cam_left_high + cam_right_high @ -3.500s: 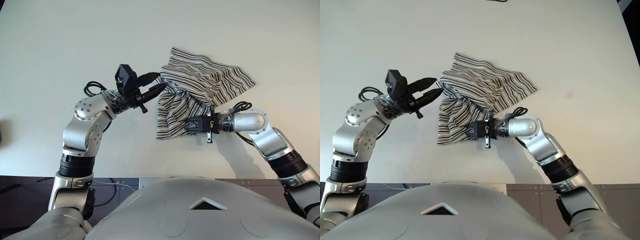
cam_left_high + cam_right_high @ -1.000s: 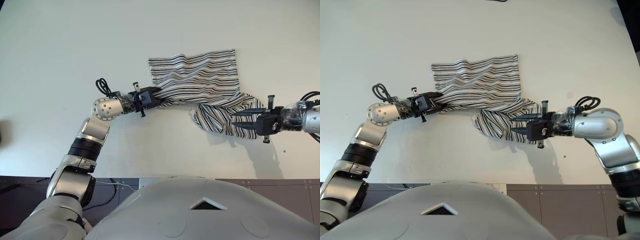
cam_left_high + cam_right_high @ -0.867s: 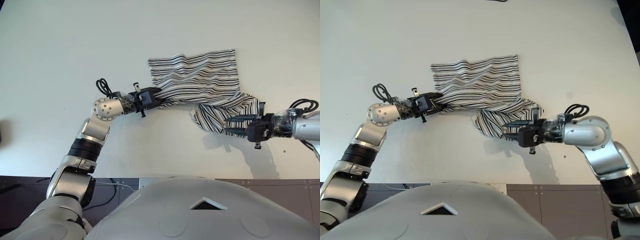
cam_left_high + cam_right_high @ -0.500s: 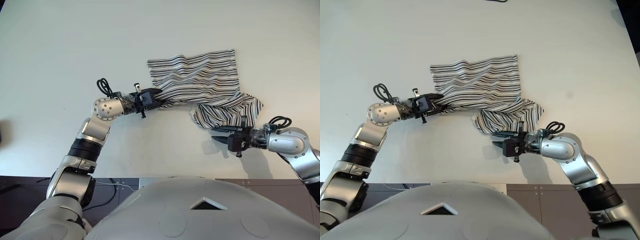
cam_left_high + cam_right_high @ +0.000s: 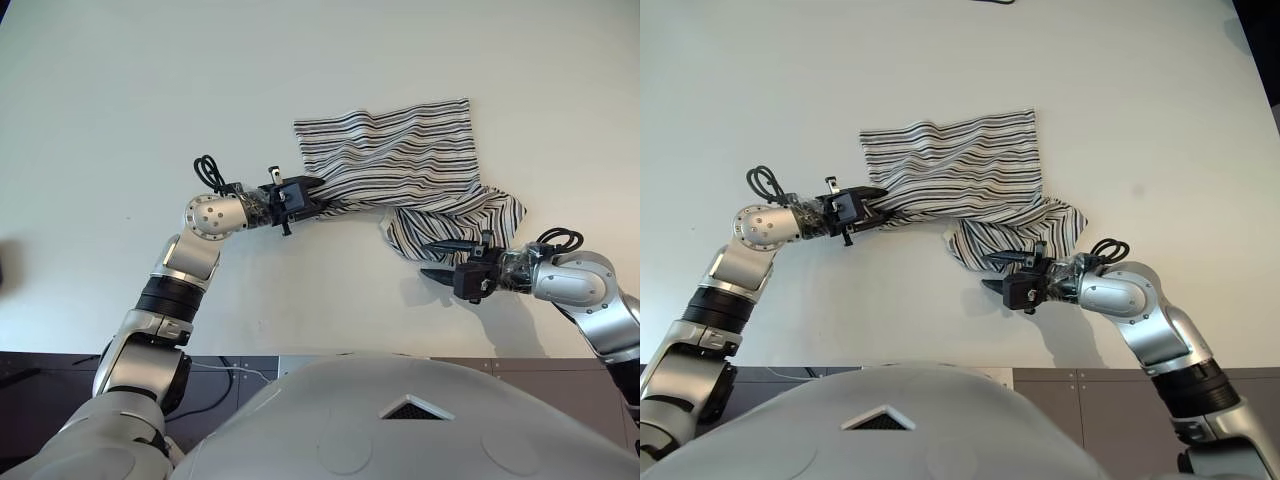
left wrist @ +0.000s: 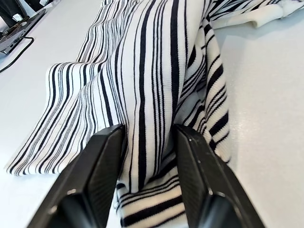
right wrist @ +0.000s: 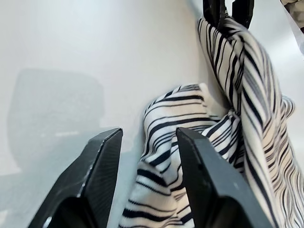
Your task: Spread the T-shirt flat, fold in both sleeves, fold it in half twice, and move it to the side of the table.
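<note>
Change: my right gripper (image 5: 428,259) has shifted a little at the bunched near edge of the T-shirt (image 5: 400,165).
Right gripper: fingers part open, holding nothing; crumpled cloth just ahead.
Left gripper (image 5: 312,196): lowered, clamped on the T-shirt's left edge.
T-shirt: mid-tabletop, far part spread, near right part crumpled.

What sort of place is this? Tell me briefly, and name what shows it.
Probably a robot test room or lab rather than a home: a wide plain white table, a striped T-shirt gripped by the left gripper, and a cable lying on the table beyond the cloth.
</note>
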Available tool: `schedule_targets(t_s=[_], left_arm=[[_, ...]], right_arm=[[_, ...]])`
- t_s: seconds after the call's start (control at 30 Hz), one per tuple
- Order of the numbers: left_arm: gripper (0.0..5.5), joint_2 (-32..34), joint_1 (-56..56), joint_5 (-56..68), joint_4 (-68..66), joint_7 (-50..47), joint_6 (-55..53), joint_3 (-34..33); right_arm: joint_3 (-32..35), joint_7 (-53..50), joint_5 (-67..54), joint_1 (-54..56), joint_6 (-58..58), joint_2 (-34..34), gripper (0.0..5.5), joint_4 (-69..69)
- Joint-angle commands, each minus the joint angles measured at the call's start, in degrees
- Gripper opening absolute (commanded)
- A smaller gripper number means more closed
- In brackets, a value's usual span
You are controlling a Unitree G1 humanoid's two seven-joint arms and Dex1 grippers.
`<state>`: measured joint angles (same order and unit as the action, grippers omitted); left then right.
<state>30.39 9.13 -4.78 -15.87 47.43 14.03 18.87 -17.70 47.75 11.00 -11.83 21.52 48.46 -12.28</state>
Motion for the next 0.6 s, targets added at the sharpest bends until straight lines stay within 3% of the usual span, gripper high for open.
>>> schedule_targets(t_s=[0.03,0.13,0.2,0.47,0.6], left_arm=[[1.92,1.28,-0.96,-1.60,-1.57,1.97,-1.33,1.33],[1.92,1.21,-0.80,-1.65,-1.61,2.14,-1.36,1.37],[1.92,1.13,-0.70,-1.68,-1.55,2.27,-1.45,1.38],[1.92,1.04,-0.42,-1.44,-1.86,2.37,-1.54,1.17],[1.92,0.93,-0.31,-1.31,-1.97,2.35,-1.66,1.04]], right_arm=[[-0.91,-0.07,2.81,0.50,-0.16,0.13,2.07,3.52],[-1.70,0.29,2.76,1.22,-0.42,-0.09,2.07,4.87],[-2.63,1.60,2.51,1.87,-1.06,0.19,1.79,5.29],[-3.24,6.03,-0.11,1.76,-3.37,2.13,0.12,5.64],[-2.74,6.67,-1.19,1.97,-3.74,2.23,0.12,6.34]])
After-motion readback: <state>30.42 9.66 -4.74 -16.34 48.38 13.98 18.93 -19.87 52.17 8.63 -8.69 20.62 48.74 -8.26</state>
